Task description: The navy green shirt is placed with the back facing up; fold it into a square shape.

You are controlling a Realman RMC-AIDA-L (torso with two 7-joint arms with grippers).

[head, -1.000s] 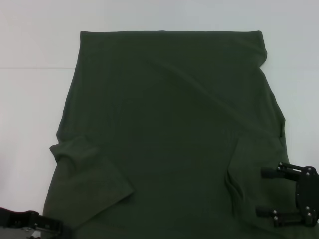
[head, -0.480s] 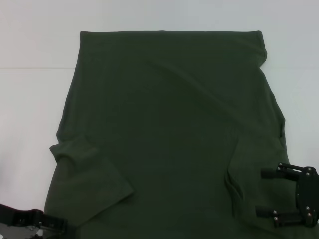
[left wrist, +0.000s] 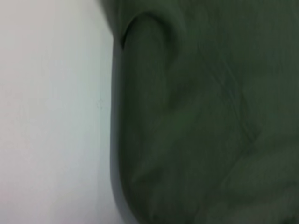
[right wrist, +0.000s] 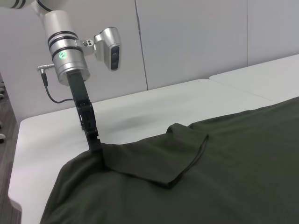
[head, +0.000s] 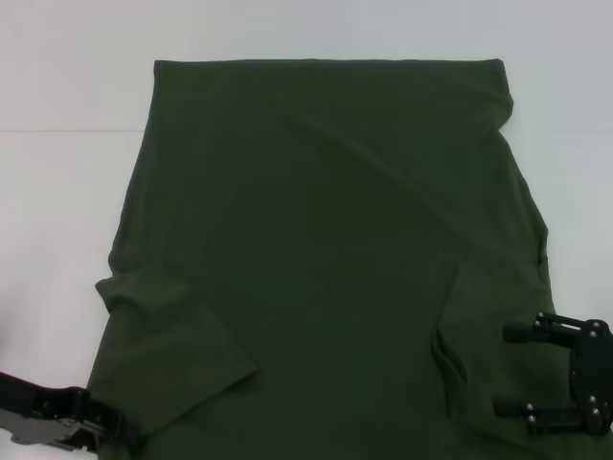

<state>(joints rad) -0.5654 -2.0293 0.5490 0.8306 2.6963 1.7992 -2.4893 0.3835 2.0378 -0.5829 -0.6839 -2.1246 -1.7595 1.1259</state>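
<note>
Olive cloth of the navy green shirt (head: 326,259) runs lengthwise from table's near edge; left claw (head: 115,429), mostly open and closing, touches its near-left corner; right claw (head: 508,370) spread wide.

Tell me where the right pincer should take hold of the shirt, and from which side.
Best guess: the shirt's near right edge, beside the sleeve folded inward there. The right pincer hovers open over that edge, so come straight down from the right side and pinch the edge flat. The left pincer is already down at the matching left corner.
</note>
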